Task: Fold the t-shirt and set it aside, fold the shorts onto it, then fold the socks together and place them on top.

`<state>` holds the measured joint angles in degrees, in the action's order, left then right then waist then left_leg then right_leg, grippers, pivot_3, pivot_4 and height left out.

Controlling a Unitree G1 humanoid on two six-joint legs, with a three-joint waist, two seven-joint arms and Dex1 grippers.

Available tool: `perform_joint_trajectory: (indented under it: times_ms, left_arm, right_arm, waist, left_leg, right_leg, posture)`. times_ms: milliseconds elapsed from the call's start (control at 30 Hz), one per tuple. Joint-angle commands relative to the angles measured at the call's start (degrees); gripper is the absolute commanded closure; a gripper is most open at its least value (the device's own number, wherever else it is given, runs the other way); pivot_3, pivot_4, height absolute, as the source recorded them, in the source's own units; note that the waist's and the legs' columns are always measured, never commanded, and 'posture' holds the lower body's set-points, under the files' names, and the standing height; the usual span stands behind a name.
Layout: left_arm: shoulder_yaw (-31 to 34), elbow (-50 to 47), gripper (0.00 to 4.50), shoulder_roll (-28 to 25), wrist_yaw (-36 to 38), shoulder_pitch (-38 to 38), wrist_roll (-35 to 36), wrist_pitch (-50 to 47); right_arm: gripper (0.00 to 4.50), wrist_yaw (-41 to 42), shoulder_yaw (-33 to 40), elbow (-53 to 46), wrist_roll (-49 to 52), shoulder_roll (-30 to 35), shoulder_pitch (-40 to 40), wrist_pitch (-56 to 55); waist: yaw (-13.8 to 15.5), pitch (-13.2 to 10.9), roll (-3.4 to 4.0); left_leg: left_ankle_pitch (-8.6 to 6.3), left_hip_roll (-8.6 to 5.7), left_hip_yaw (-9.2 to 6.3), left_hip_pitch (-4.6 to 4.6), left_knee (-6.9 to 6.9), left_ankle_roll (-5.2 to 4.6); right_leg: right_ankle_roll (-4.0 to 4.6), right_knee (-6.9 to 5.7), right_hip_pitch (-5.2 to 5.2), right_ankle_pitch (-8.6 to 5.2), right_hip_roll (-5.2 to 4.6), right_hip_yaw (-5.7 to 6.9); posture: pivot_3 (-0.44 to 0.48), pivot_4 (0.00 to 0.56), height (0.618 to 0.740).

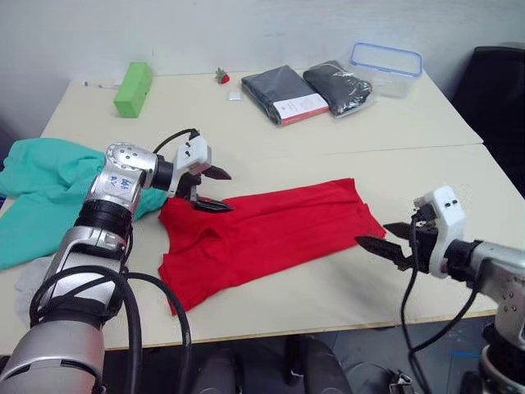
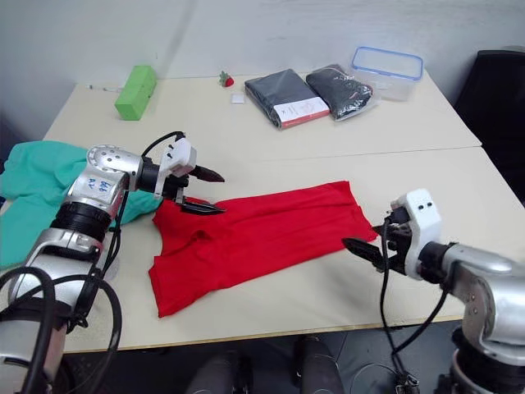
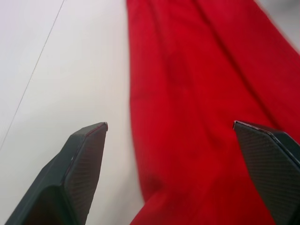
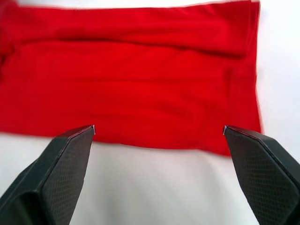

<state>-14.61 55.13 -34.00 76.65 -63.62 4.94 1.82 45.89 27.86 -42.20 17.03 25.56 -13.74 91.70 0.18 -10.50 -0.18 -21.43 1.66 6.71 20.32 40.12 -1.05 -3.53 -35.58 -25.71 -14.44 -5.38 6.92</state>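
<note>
The red t-shirt lies on the table, folded into a long band running left to right. My left gripper hovers open over the shirt's far left corner, with red cloth between and below its fingers. Just off the shirt's right end, my right gripper stands open and empty, facing the band. The teal-green shorts lie crumpled at the table's left edge, partly under my left arm. A pale grey patch, the socks, peeks out beside that arm.
A green block and a small red item sit at the back. Two dark packaged garments and a clear blue-rimmed container are at the back right. A black chair stands past the table's right edge.
</note>
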Motion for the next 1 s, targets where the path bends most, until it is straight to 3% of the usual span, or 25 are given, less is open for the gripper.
perform_joint_trajectory:
  times_ms: [33,233,500,600,867,1000]
  left_arm:
    - [0.7,8.1,0.0,1.0,-0.8,-4.3,-3.5,4.3]
    - [1.0,15.0,0.0,2.9,-3.9,-6.5,-7.9,7.7]
    - [1.1,18.0,0.0,4.7,-4.6,-6.2,-11.7,6.2]
    - [0.7,18.1,0.56,5.2,-4.3,-5.5,-12.9,6.7]
    - [1.7,18.1,3.2,5.7,-4.3,-4.9,-13.9,6.7]
    - [2.3,18.0,4.49,5.8,-3.7,-4.9,-14.0,6.6]
  right_arm:
    - [0.04,-6.4,2.1,-3.9,2.6,-5.1,2.3,0.8]
    - [0.04,-15.9,3.0,-2.2,4.1,-11.6,3.6,0.8]
    - [0.04,-23.6,3.9,3.7,4.8,-16.6,-0.4,0.8]
    - [0.0,-26.2,6.6,6.6,5.1,-19.6,-3.7,0.8]
    - [0.0,-31.9,9.5,11.4,6.4,-23.7,-6.5,0.8]
    - [0.99,-33.1,8.4,12.7,6.7,-23.2,-7.0,0.8]
  waist:
    - [-0.1,0.0,-0.01]
    - [-0.2,0.0,-0.04]
    - [-0.5,0.1,-0.21]
    - [-0.6,0.2,-0.35]
    - [-0.6,0.4,-0.61]
    - [-0.6,0.4,-0.68]
  left_leg:
    - [0.0,-0.03,0.02,0.03,-0.03,-0.01]
    - [0.0,-0.12,0.07,0.05,-0.01,-0.15]
    - [0.0,-0.08,0.08,0.02,-0.01,-0.15]
    - [0.0,-0.06,0.09,-0.01,-0.01,-0.16]
    - [0.0,-0.06,0.1,-0.02,-0.01,-0.17]
    - [-0.01,-0.06,0.09,-0.04,-0.01,-0.18]
  right_leg:
    - [0.0,0.0,-0.04,0.0,0.0,0.0]
    - [-0.1,0.02,-0.05,0.06,-0.06,-0.05]
    - [-0.1,0.0,-0.05,0.06,-0.03,-0.07]
    - [-0.1,-0.01,-0.03,0.06,-0.03,-0.07]
    - [-0.09,-0.03,-0.02,0.06,-0.06,-0.1]
    - [-0.09,-0.03,-0.01,0.05,-0.07,-0.1]
  posture:
    - [0.0,0.15,0.74]
    - [0.0,0.15,0.74]
    - [0.0,0.15,0.74]
    - [0.0,0.15,0.74]
    - [0.0,0.15,0.74]
    - [0.0,0.15,0.74]
